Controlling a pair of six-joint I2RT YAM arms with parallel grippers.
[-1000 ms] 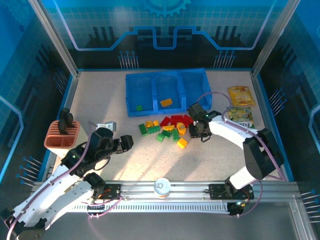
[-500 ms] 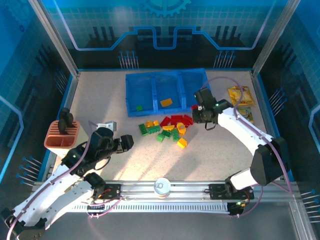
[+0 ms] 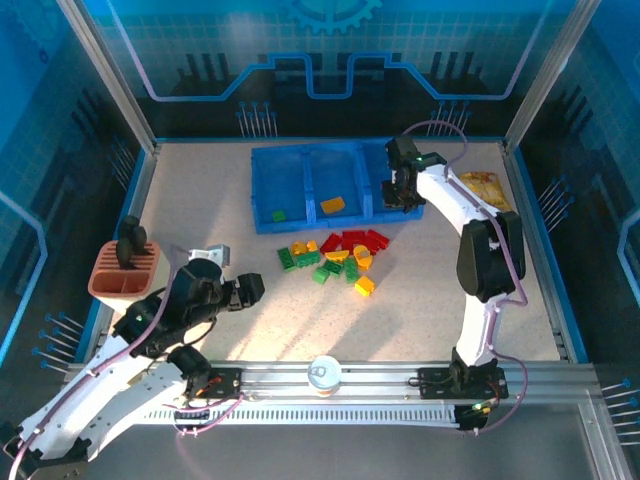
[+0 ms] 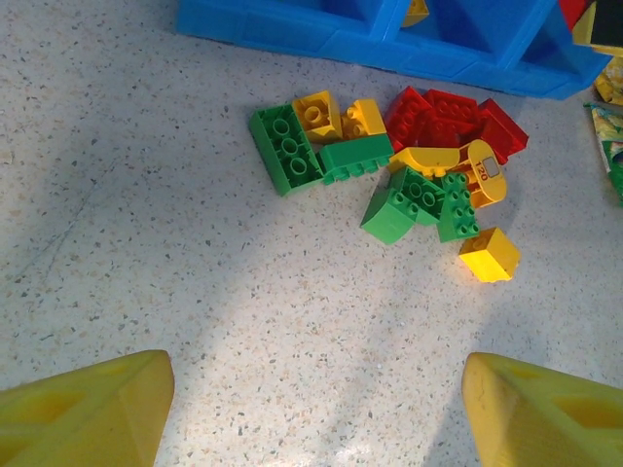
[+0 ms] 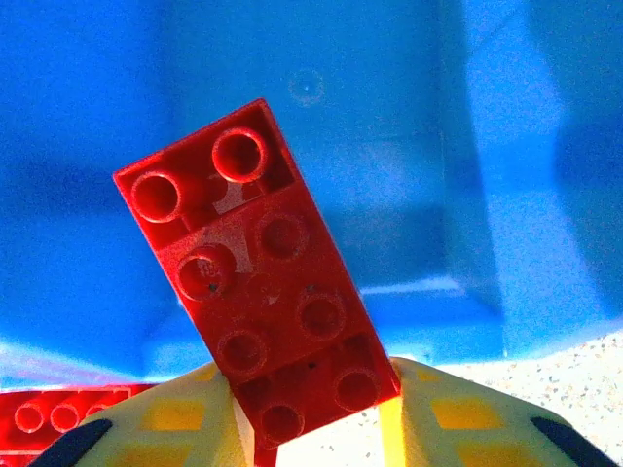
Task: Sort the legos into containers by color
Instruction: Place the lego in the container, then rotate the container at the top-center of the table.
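The red brick (image 5: 258, 282) is hanging tilted over the right compartment (image 5: 370, 146) of the blue tray (image 3: 310, 150). The right gripper (image 5: 311, 409) is pinching it by its lower end only, fingers pressing on its sides. That short hold is what is worrying me. With most of the brick sticking out past the fingers, it could swivel or slip loose, and it is sitting close above the tray's near wall. Let go there, it might clip the wall and bounce out onto the table (image 3: 420, 290), or tumble across into the middle compartment (image 3: 335, 180), where a yellow brick (image 3: 333, 205) is lying. A green brick (image 3: 279, 215) is lying in the left compartment (image 3: 278, 185).

The pile (image 4: 409, 185) of red, yellow and green bricks is waiting on the table just in front of the tray. The left gripper (image 4: 311, 409) is hovering near it with fingers spread wide, holding nothing, well apart from the right arm.
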